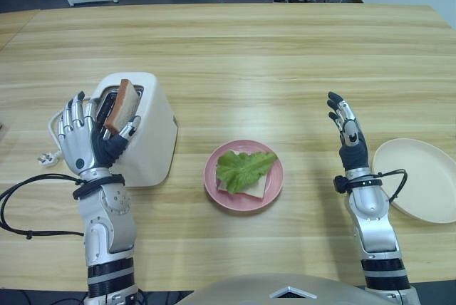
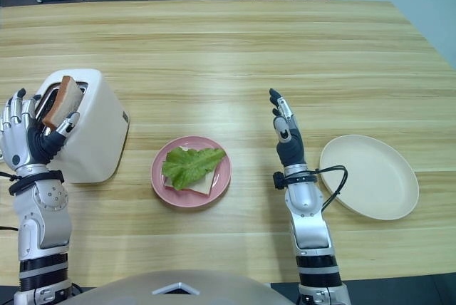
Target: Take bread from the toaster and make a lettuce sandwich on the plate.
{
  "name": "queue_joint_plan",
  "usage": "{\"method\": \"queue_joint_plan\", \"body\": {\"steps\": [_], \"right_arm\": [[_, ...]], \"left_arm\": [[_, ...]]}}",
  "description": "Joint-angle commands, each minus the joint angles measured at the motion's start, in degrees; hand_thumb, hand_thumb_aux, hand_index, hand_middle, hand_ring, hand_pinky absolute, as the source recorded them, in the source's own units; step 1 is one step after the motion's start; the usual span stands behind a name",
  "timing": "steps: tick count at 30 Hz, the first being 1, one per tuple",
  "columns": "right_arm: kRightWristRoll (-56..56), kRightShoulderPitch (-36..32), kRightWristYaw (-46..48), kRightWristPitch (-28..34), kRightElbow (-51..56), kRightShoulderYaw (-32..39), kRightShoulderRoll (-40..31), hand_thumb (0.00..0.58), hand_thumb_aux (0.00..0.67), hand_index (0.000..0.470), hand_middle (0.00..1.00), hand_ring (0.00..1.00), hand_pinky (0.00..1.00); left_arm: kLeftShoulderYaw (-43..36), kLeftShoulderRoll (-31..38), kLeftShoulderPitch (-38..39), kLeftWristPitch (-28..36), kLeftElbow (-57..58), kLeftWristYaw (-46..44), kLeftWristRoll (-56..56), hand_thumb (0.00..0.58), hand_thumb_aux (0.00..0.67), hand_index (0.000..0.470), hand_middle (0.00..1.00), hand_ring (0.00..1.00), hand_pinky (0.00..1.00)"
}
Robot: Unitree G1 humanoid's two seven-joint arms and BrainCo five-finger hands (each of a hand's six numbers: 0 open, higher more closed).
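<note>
Toast slice (image 1: pixel 125 104) beside my open left hand (image 1: pixel 87 136), tilted and sticking up from the toaster (image 1: pixel 155 137) slot, meant to top the lettuce (image 1: pixel 244 165) lying on base bread (image 1: pixel 254 189) on pink plate (image 1: pixel 276 185). My right hand (image 1: pixel 350 138) is empty, fingers spread, parked clear of the plate.
</note>
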Motion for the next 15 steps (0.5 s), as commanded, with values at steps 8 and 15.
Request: {"method": "queue_joint_plan", "body": {"steps": [8,15], "right_arm": [[-0.86,1.13,0.41,0.31,-0.07,-0.98,0.35,0.0,0.0,0.0,0.0,0.0,0.0],[-1.2,1.08,0.38,0.22,0.35,-0.98,0.72,0.0,0.0,0.0,0.0,0.0,0.0]], "left_arm": [[-1.07,0.32,0.16,-6.28,-4.36,11.82,-4.11,0.58,0.67,0.47,1.0,1.0,1.0],[7.96,-1.87,-1.85,-18.03,-14.73,27.04,-13.57,0.58,0.67,0.47,1.0,1.0,1.0]]}}
